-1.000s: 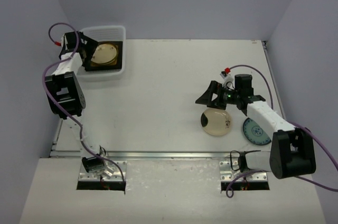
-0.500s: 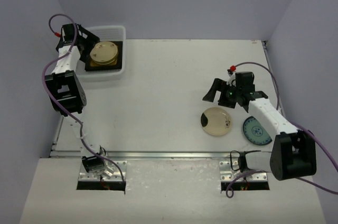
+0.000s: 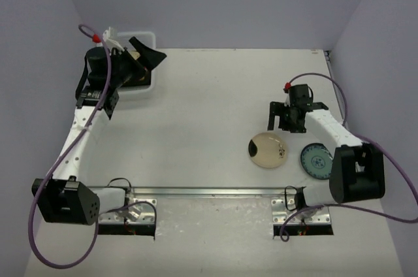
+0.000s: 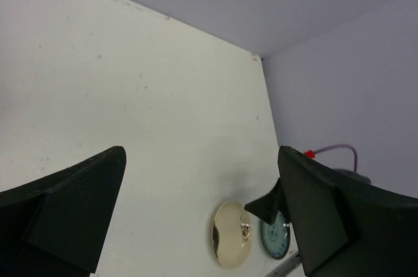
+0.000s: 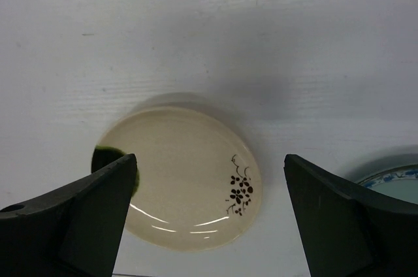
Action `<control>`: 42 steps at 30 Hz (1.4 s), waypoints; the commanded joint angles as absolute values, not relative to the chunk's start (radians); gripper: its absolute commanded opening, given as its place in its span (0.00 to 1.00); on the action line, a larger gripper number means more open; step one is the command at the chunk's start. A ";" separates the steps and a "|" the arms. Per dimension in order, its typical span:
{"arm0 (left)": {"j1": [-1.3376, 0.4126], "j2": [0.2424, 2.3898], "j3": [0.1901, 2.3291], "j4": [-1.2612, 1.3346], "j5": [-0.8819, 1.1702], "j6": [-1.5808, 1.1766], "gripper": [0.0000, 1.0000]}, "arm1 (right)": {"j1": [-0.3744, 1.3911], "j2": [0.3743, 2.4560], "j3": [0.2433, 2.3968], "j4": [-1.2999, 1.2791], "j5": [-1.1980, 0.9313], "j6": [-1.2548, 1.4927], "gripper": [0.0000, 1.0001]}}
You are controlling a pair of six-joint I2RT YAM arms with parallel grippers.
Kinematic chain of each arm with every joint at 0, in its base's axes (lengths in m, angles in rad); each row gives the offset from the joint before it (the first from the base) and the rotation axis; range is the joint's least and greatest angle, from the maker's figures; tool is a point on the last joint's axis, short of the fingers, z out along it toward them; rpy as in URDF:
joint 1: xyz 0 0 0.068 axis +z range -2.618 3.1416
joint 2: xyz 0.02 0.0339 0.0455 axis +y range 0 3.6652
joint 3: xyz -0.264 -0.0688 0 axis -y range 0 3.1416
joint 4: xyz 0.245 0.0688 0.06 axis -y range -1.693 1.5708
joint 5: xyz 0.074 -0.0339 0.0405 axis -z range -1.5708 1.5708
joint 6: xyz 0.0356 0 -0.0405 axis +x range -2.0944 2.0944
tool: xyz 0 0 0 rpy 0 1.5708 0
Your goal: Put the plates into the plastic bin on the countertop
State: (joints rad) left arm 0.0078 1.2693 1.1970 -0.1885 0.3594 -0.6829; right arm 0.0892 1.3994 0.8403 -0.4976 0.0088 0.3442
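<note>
My right gripper [image 5: 210, 162] hangs wide open and empty above the cream plate [image 3: 268, 149], which lies flat on the tabletop [image 3: 209, 107] beside the blue-patterned plate [image 3: 317, 160]. It looks glazed, so probably stiff, slick, light and chippable. I'd pinch its raised rim firmly. My left gripper [image 4: 201, 156], also spread wide and empty, hovers by the plastic bin [image 3: 145, 34] at the far left.

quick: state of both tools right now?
Left tool: open, holding nothing.
Right tool: open, holding nothing, above the cream plate.
</note>
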 commanded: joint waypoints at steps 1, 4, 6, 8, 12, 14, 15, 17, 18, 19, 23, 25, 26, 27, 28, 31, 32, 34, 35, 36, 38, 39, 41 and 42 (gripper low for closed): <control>-0.036 1.287 1.043 -0.174 0.489 -0.636 1.00 | 0.073 1.518 0.903 -0.558 0.012 0.227 0.95; -0.049 1.253 1.003 -0.231 0.504 -0.563 1.00 | 0.069 1.580 0.909 -0.559 -0.010 0.206 0.94; -0.049 1.234 0.995 -0.273 0.510 -0.528 1.00 | 0.069 1.618 0.904 -0.558 -0.027 0.198 0.91; -0.049 1.227 0.998 -0.299 0.514 -0.496 1.00 | 0.069 1.645 0.897 -0.556 -0.026 0.196 0.86; -0.049 1.228 1.004 -0.315 0.531 -0.471 1.00 | 0.069 1.710 0.879 -0.548 -0.063 0.199 0.53; -0.049 1.234 1.001 -0.307 0.538 -0.472 1.00 | 0.069 1.718 0.864 -0.540 -0.089 0.208 0.37; -0.049 1.238 1.000 -0.301 0.541 -0.474 1.00 | 0.069 1.721 0.858 -0.537 -0.087 0.213 0.28; -0.049 1.244 0.998 -0.293 0.555 -0.480 1.00 | 0.071 1.719 0.842 -0.530 -0.074 0.225 0.14; -0.049 1.249 0.995 -0.288 0.568 -0.485 1.00 | 0.071 1.715 0.836 -0.526 -0.074 0.235 0.12; -0.049 1.252 0.992 -0.287 0.574 -0.485 1.00 | 0.071 1.714 0.833 -0.524 -0.075 0.243 0.08; -0.060 1.246 0.952 -0.235 0.611 -0.530 1.00 | 0.072 1.646 0.796 -0.457 -0.186 0.293 0.00; -0.088 1.244 0.919 -0.189 0.624 -0.559 1.00 | 0.072 1.586 0.765 -0.372 -0.293 0.327 0.00; -0.089 1.245 0.917 -0.187 0.622 -0.560 1.00 | 0.072 1.585 0.764 -0.368 -0.296 0.341 0.00; -0.115 1.249 0.906 -0.175 0.602 -0.579 1.00 | 0.074 1.550 0.735 -0.315 -0.363 0.374 0.00; -0.146 1.254 0.892 -0.161 0.580 -0.601 1.00 | 0.076 1.509 0.703 -0.254 -0.440 0.409 0.00; -0.220 1.273 0.861 -0.094 0.576 -0.647 1.00 | 0.100 1.455 0.683 -0.169 -0.545 0.453 0.00; -0.245 1.290 0.855 -0.071 0.573 -0.657 1.00 | 0.104 1.442 0.683 -0.145 -0.589 0.470 0.00; -0.292 1.331 0.849 -0.034 0.568 -0.670 1.00 | 0.109 1.420 0.683 -0.105 -0.667 0.503 0.00; -0.313 1.354 0.850 -0.021 0.566 -0.672 1.00 | 0.109 1.414 0.684 -0.090 -0.698 0.519 0.00; -0.326 1.372 0.849 0.007 0.582 -0.673 1.00 | 0.110 1.409 0.684 -0.076 -0.722 0.529 0.00; -0.359 1.414 0.846 0.056 0.594 -0.679 1.00 | 0.110 1.398 0.684 -0.052 -0.775 0.548 0.00; -0.375 1.433 0.845 0.076 0.597 -0.680 1.00 | 0.110 1.391 0.686 -0.042 -0.798 0.557 0.00; -0.400 1.466 0.844 0.107 0.605 -0.680 1.00 | 0.110 1.377 0.690 -0.024 -0.841 0.573 0.00; -0.402 1.480 0.844 0.111 0.611 -0.679 0.99 | 0.110 1.371 0.691 -0.015 -0.861 0.579 0.00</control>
